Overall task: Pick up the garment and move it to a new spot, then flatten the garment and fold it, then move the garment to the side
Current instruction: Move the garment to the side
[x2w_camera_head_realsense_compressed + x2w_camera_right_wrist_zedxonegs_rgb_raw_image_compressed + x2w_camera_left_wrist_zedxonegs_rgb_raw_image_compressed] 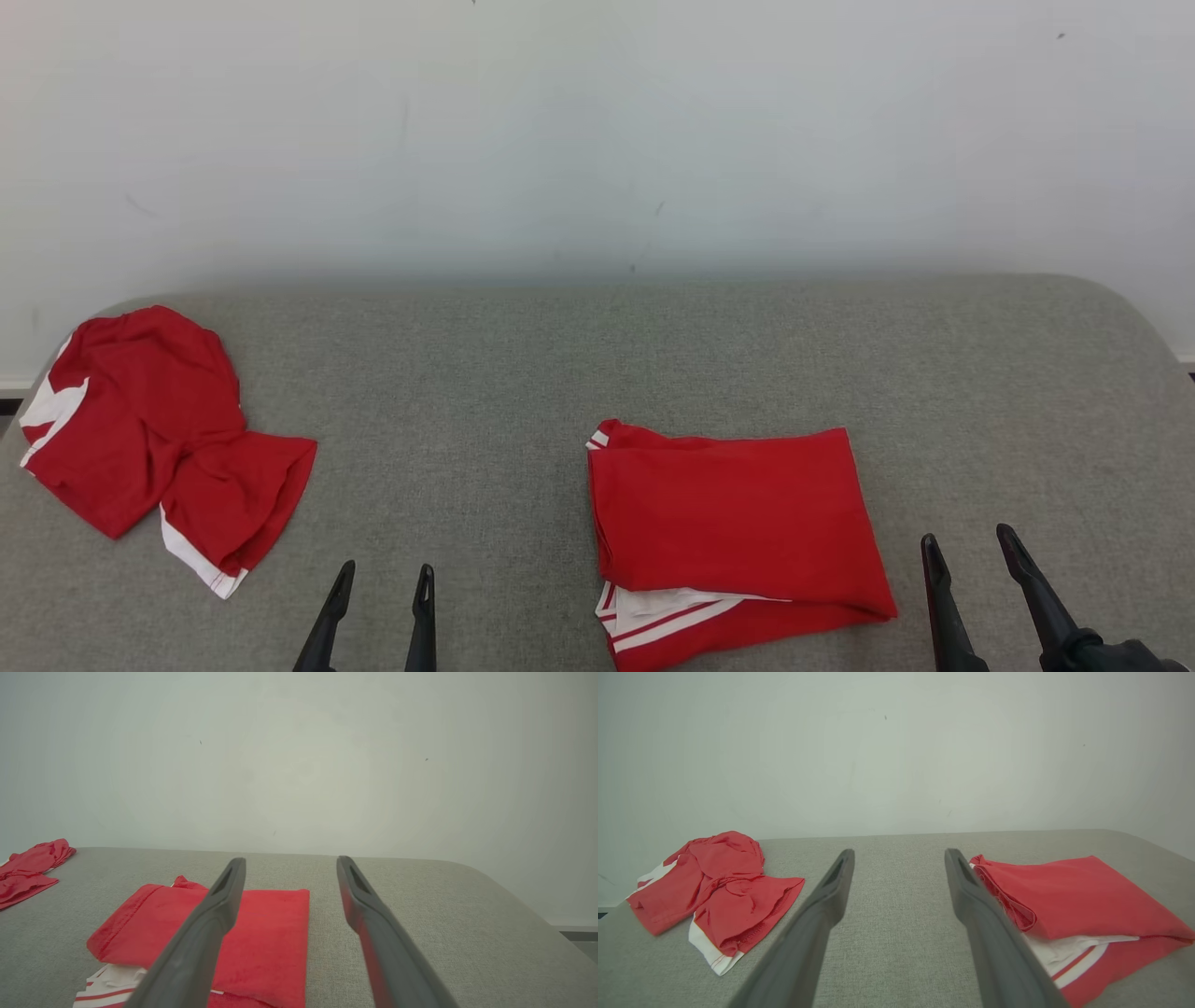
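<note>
Garment (738, 513), red with white stripes, lies folded into a rough rectangle on the grey fabric surface (467, 373), right of centre and near the front edge. The right end effector (965, 534) is just beside its right edge, fingers apart and empty. The left end effector (387, 567), also spread and empty, sits between it and a crumpled red garment (149, 439) at the far left. A pale wall (597, 140) stands behind.

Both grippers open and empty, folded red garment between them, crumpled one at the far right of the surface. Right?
No. The crumpled garment lies at the far left of the grey surface, not the right; the head view shows it. The rest stands: left gripper and right gripper open and empty, folded garment between them.
</note>
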